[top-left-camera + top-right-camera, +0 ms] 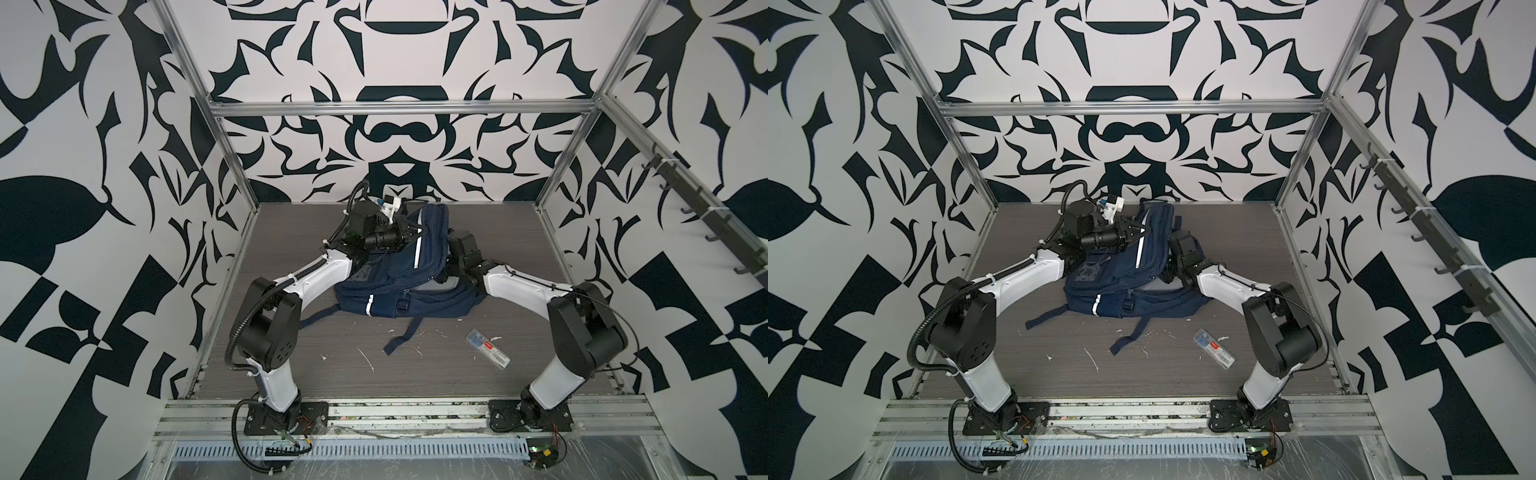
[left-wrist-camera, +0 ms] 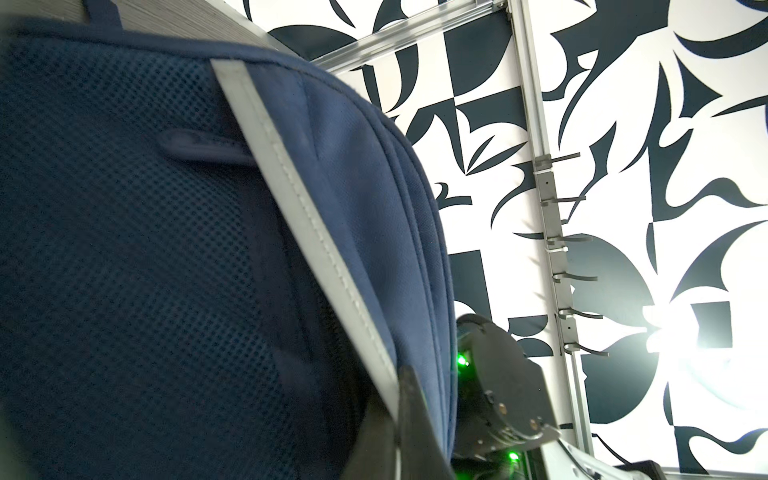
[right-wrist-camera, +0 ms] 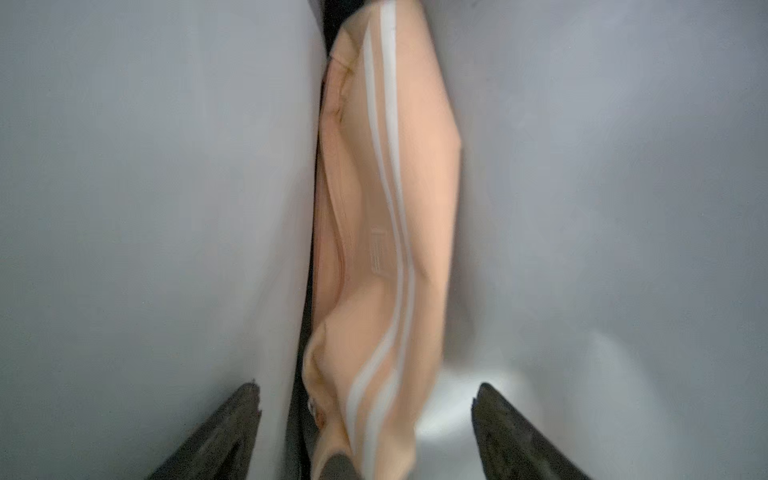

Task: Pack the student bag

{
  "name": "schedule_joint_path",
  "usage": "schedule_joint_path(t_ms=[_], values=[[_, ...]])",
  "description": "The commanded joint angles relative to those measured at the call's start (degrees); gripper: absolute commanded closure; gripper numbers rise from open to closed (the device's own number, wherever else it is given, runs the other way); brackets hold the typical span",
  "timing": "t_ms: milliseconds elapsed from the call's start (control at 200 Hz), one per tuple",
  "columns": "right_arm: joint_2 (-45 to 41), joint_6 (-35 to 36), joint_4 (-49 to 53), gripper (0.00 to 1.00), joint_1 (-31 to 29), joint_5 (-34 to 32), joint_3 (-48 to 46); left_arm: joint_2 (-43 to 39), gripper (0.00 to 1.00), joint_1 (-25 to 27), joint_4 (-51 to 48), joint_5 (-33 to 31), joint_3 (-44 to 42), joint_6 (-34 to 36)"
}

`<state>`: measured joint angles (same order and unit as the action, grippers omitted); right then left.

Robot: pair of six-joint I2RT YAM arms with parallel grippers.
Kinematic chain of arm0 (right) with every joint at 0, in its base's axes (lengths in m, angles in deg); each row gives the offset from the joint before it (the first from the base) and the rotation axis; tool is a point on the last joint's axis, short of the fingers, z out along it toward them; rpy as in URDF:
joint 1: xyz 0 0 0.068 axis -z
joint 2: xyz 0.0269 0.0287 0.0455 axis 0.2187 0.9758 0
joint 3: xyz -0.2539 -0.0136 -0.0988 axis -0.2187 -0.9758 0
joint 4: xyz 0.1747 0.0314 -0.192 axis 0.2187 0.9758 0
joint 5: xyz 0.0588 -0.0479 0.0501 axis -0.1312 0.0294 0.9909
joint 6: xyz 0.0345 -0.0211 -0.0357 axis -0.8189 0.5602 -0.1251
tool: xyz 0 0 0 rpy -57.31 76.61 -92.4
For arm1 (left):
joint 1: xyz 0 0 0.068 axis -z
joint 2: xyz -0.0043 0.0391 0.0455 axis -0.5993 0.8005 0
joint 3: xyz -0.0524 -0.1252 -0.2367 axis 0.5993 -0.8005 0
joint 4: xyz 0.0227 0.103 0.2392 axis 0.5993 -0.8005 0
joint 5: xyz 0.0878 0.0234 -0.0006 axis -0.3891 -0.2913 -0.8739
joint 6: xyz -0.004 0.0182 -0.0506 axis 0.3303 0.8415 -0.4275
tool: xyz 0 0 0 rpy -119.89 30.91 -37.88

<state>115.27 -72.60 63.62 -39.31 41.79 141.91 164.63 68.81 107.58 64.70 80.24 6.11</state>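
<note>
At the left jaws: clamped shut on a fold of the student bag [image 2: 166, 249], just beside its white stripe [image 2: 299, 216], with the dark fingers [image 2: 409, 415] pinching the fabric edge between them.

At the right jaws: spread wide inside the bag, the fingers [image 3: 224, 432] well apart and gripping nothing. Between them, touching neither, a peach pouch [image 3: 386, 208] with two white stripes, lying lengthwise in a fold of pale grey lining [image 3: 124, 208].

Further out, in both top views:
- Left arm [image 1: 316, 270] reaching over to the far upper part of the bag [image 1: 395, 266] and holding that part up off the desk [image 1: 291, 374].
- Right arm [image 1: 519, 286] pushed into the bag from its right side, its tip hidden by navy fabric.

Bag in the middle of the desk, toward the far edge, with the near part slumped flat on the surface and the far part raised. Dark straps [image 1: 405, 332] trailing from the bag toward the near edge.

Toward the near right corner, near the right arm and well apart from the bag, a small clear case [image 1: 488, 341] with a red label, lying flat on the desk. White flecks scattered over the desk between the straps and the case.

Beyond the right edge, along the patterned wall, a rail of dark hooks [image 1: 702, 212].
</note>
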Motion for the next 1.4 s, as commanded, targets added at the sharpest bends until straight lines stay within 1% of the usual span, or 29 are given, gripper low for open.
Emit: schedule_joint_path(t_ms=[0, 105, 255, 385, 460, 580, 680, 755, 825, 965, 1015, 1060, 1170, 1280, 1395], values=[[-5.19, 1.02, -0.97, 0.08, 1.10, -0.61, -2.25, -3.90, 1.00, -0.34, 4.54, 0.18, 0.47, 1.65], [-8.88, 1.19, -0.07, 0.06, 2.07, -1.62, -4.81, -3.73, 1.00, -0.77, 2.51, -0.20, 0.87, 2.10], [-14.80, 2.46, 4.57, 0.05, 4.35, -3.59, -6.94, -3.33, 1.00, -1.06, 0.51, -1.39, 1.00, 3.63], [-20.96, 0.07, 7.63, 0.06, 10.92, -1.04, -10.54, -1.35, 1.00, -0.97, -3.20, -2.69, 3.00, 6.34], [-25.97, -0.38, 11.84, 0.07, 14.98, -2.05, -12.41, 0.21, 1.00, -0.89, -4.70, -3.56, 3.82, 7.37], [-33.65, 3.88, 20.78, 0.07, 20.18, -5.79, -12.09, 3.00, 1.00, -0.45, -6.33, -3.99, 5.27, 8.21], [-35.94, 11.14, 27.59, 0.07, 22.28, -7.06, -8.53, 5.91, 1.00, 1.04, -8.25, -3.75, 6.75, 9.74], [-35.32, 16.37, 32.89, 0.06, 22.28, -7.32, -4.89, 8.03, 0.93, 2.77, -9.80, -4.12, 7.96, 10.79], [-35.05, 19.33, 35.95, 0.07, 22.28, -7.56, -3.19, 10.09, 0.88, 4.22, -10.45, -4.37, 9.01, 10.76], [-36.03, 20.58, 36.49, 0.07, 22.28, -7.77, -3.42, 12.38, 0.82, 5.80, -10.31, -4.37, 10.10, 10.37], [-36.08, 20.79, 36.52, 0.07, 22.28, -7.41, -3.57, 12.26, 0.76, 5.81, -10.88, -4.59, 9.99, 10.67], [-35.90, 21.10, 36.45, 0.08, 22.28, -6.94, -3.84, 11.72, 0.69, 5.74, -12.61, -5.26, 9.85, 11.30], [-35.14, 21.67, 36.53, 0.08, 22.28, -6.08, -5.14, 8.79, 0.53, 5.30, -20.57, -6.79, 10.27, 14.56], [-35.02, 22.18, 36.98, 0.09, 21.90, -5.29, -5.74, 2.57, 0.37, 4.99, -28.40, -9.09, 8.45, 18.95], [-35.03, 23.96, 39.37, 0.10, 19.38, -5.95, -5.28, -5.97, 0.27, 3.83, -34.78, -10.36, 2.63, 21.17]])
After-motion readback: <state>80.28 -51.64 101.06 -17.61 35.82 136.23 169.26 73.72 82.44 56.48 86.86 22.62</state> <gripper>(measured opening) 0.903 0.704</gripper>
